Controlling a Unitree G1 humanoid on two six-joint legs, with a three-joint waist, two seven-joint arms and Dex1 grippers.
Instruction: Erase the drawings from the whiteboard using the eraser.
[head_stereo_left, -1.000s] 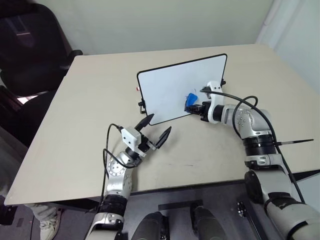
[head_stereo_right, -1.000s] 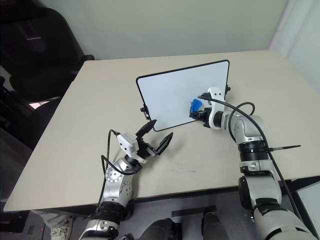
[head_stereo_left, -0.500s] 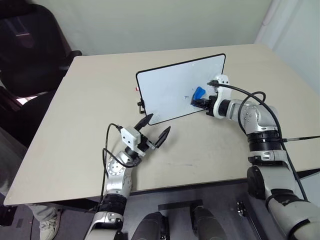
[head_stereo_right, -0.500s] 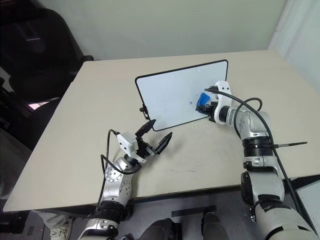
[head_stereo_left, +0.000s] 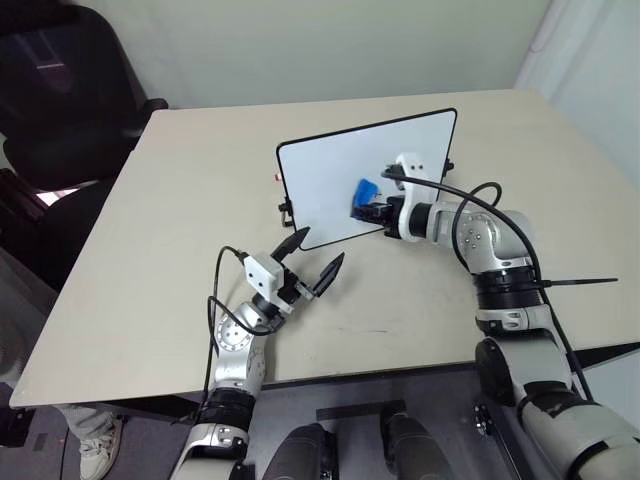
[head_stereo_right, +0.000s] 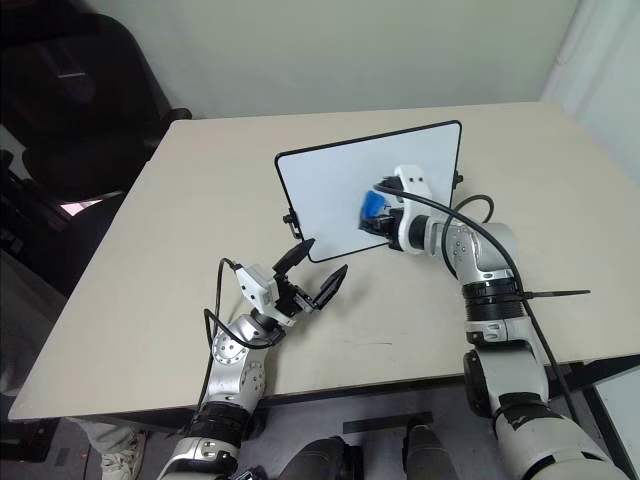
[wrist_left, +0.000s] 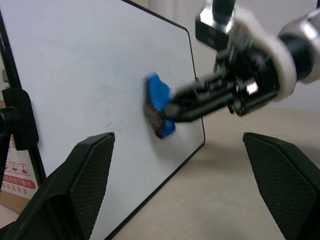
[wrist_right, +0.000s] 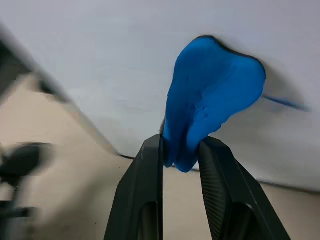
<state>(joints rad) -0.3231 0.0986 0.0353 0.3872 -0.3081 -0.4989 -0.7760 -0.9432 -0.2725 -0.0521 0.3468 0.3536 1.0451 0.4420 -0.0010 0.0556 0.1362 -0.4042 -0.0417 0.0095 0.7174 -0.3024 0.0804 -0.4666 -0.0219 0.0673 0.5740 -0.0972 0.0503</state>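
While upright, eraser (wrist_right: 210, 100) (vs. whiteboard (head_stereo_left: 330, 180))

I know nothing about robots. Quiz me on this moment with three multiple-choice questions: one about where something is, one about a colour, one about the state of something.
1. Where is the eraser?
A. lying flat on the table
B. pressed against the whiteboard
C. in the left gripper

2. What colour is the eraser?
A. red
B. yellow
C. blue

3. How does the left gripper stand?
A. open and holding nothing
B. shut on a marker
C. shut on the board's frame

Answers:
1. B: the right gripper holds it against the white surface, beside a thin blue stroke.
2. C: it is bright blue in every view.
3. A: its two black fingers are spread apart above the table, with nothing between them.
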